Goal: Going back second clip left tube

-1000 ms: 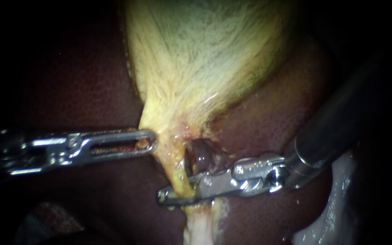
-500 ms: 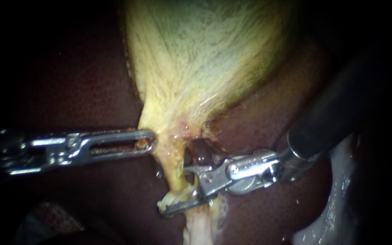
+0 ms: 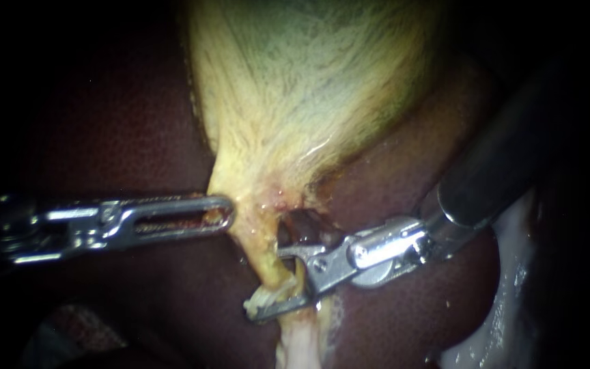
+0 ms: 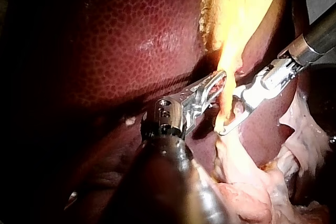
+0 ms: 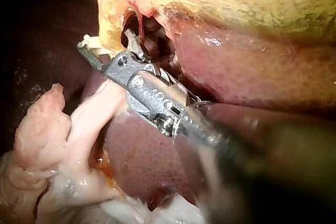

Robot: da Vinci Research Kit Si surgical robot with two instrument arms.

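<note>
Left tube (image 3: 271, 268), a yellow strand running down from the gallbladder's (image 3: 302, 89) neck, lies in the gap between the right instrument's (image 3: 265, 282) parted jaws, gripped by neither; a small whitish piece (image 3: 261, 298) sits on the tube at the lower jaw, clip or tissue I cannot tell; the left instrument (image 3: 223, 215) is clenched on the neck's edge; dark liver (image 3: 124, 123) lies all round.

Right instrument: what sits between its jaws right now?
The pale yellow tube running down from the gallbladder passes between the open jaws of the right instrument, seen most plainly in the endoscope view.
</note>
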